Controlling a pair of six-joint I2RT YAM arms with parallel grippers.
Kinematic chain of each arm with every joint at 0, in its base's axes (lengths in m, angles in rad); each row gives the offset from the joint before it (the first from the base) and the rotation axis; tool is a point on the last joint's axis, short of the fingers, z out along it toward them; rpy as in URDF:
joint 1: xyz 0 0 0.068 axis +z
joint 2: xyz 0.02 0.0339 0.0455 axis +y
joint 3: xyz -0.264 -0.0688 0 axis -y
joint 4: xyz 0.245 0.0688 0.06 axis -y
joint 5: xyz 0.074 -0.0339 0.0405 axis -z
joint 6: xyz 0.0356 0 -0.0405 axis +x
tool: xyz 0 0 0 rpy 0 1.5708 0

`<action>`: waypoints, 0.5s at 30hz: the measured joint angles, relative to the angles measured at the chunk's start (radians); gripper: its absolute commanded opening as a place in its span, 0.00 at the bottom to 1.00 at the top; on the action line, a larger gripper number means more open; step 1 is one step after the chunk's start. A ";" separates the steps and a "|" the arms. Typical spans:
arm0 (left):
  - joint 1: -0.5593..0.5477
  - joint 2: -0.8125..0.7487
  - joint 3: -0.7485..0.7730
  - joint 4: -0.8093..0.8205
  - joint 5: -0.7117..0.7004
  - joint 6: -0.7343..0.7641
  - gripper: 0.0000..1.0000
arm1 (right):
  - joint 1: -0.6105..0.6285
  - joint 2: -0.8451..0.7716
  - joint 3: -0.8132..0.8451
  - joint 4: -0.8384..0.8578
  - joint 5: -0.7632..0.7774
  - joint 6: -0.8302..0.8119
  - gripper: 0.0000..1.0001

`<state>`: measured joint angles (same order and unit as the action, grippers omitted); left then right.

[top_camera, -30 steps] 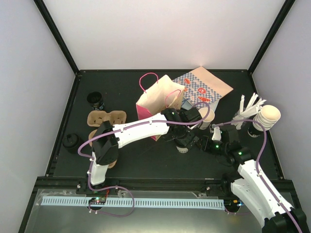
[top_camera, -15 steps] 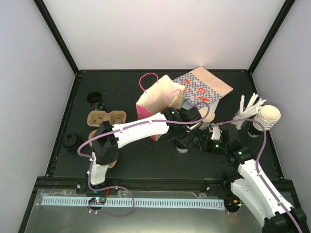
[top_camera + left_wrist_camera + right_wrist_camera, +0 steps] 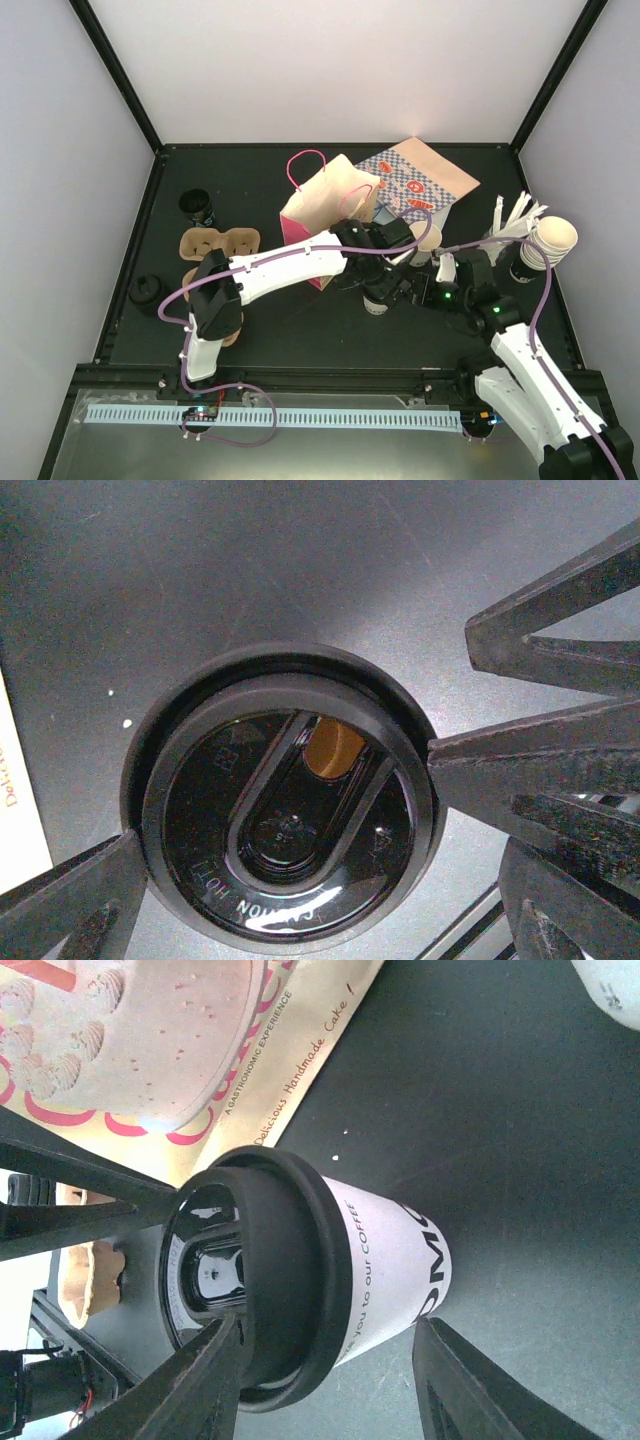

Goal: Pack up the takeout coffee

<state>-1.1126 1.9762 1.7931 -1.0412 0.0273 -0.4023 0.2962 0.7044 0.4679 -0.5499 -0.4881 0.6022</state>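
Near the middle of the overhead view, just below the pink bag [image 3: 318,205], the coffee cup [image 3: 385,1260] stands upright on the dark table [image 3: 290,335], capped by a black lid [image 3: 285,805]. Over it, the left gripper [image 3: 377,284] has its fingers spread to the lid's width, tips at the rim; whether they press I cannot tell. The right gripper [image 3: 330,1328] is half open on either side of the cup. Thin paper likely dents and the lid may pop, so a gentle hold on the wall under the lid looks safest.
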 measured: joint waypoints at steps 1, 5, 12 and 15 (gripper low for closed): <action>0.001 -0.002 0.000 0.002 0.001 0.000 0.99 | 0.000 0.005 0.009 -0.004 0.004 -0.004 0.50; 0.008 -0.011 0.000 0.005 0.002 -0.003 0.99 | 0.000 0.021 0.030 -0.013 0.008 -0.022 0.50; 0.018 -0.031 0.000 0.010 0.002 -0.006 0.95 | 0.000 0.027 0.037 -0.029 0.008 -0.040 0.50; 0.019 -0.040 -0.002 0.013 -0.001 -0.010 0.92 | 0.000 0.026 0.037 -0.037 0.007 -0.041 0.50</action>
<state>-1.0939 1.9366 1.7908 -1.0286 0.0261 -0.4122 0.2962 0.7307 0.5045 -0.5873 -0.4812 0.5610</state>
